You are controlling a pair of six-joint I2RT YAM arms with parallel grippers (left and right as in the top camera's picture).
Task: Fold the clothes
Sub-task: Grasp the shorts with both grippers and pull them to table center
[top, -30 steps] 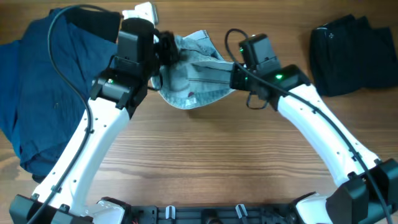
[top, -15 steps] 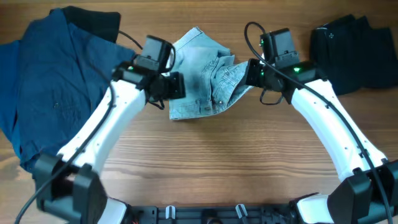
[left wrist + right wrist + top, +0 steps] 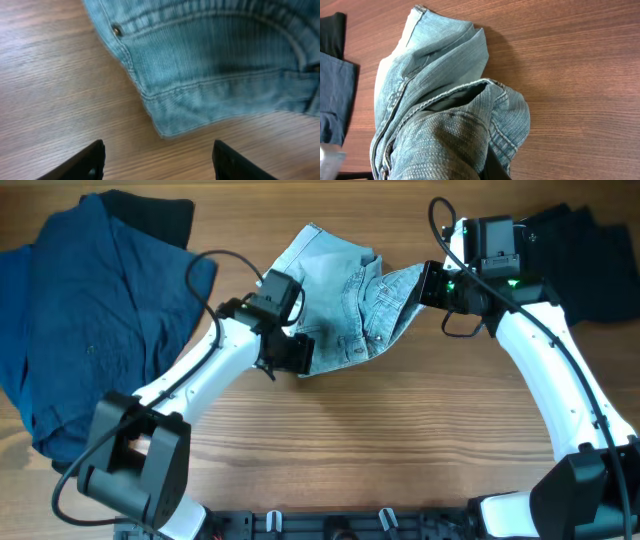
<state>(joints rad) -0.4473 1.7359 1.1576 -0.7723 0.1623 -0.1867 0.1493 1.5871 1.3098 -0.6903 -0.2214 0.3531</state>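
Left gripper (image 3: 159, 155): fingers spread wide, empty, low over wooden table (image 3: 380, 440). Corner of denim shorts (image 3: 335, 300) just ahead, between fingers, not touching. Right gripper (image 3: 424, 282): clamped on shorts' opposite edge, fabric bunched over fingers, edge held up. Shorts crumpled between both grippers. Navy shirt (image 3: 90, 310) well outboard of left gripper. Black garment (image 3: 590, 260) near, beyond right gripper.

Tabletop (image 3: 360, 440): one, wood-grain, warm mid-brown; grain runs left to right in the overhead view; matte finish; even, diffuse light, soft shadows; sole background in all three views
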